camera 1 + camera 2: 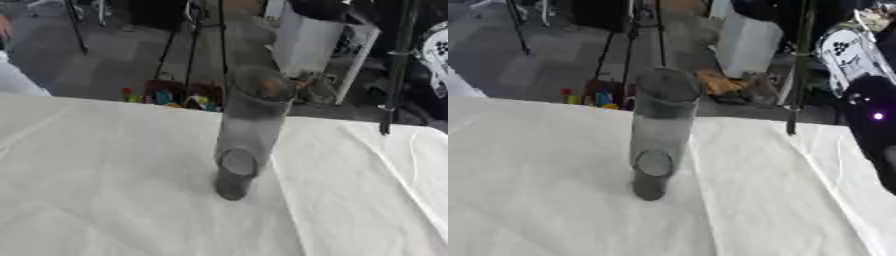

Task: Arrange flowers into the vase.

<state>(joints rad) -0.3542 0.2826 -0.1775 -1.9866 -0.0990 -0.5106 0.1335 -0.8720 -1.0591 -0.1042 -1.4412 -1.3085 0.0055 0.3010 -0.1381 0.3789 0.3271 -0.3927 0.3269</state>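
Vase (248,131) upright mid-worktop, on white cloth (105,190), appears empty. Dark green stem (398,65) hangs past far right edge; holder unseen. Right arm partly in view; finger state unknown. Judgement: no flower placed yet.

- The right arm (871,125) comes in from the upper right and shows best in the right eye view, above the right edge of the surface near its far corner.
- Its lower part is black and bulky, with a small purple light glowing on it.
- Above that sits a pale, silver-white section with dark marks, tilted toward the far side.
- Where the arm ends is too blurred to make out.
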